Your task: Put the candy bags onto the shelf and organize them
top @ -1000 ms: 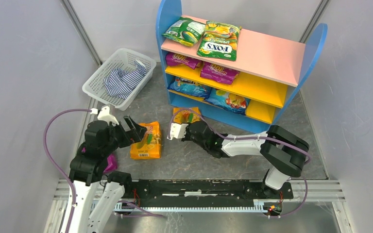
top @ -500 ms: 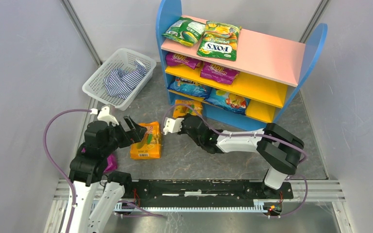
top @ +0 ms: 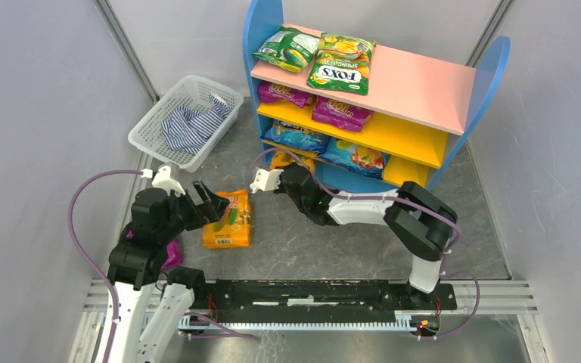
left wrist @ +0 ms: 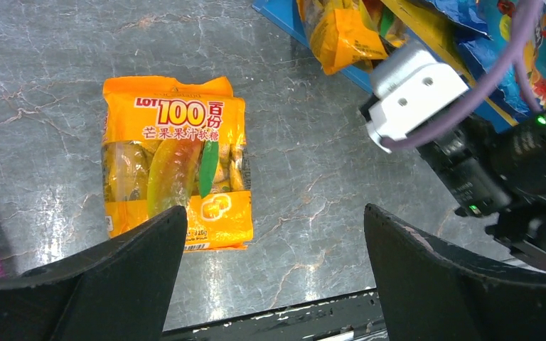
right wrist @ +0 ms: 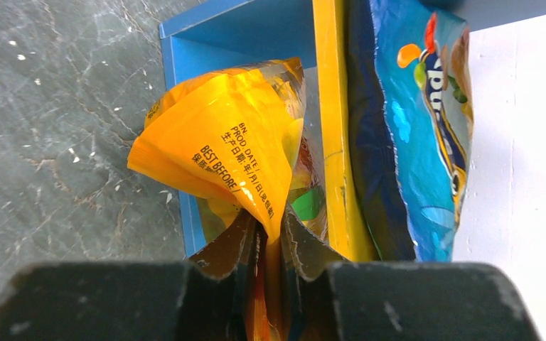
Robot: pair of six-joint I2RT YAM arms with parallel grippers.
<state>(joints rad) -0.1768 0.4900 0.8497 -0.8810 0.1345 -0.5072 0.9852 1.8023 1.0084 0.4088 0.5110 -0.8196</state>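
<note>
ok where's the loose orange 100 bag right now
Top view: the orange 100 bag lies flat on the table, lower left, beside the open left gripper.

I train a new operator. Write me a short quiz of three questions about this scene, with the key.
1. True or false: the left gripper is shut on the loose orange bag.
2. Which gripper holds a bag at the shelf? A) left B) right C) neither
3. Fill in: the pink top board carries ___ bags.
Key: 1. False, it is open above it. 2. B, the right gripper is shut on the held orange bag. 3. Two.
</note>
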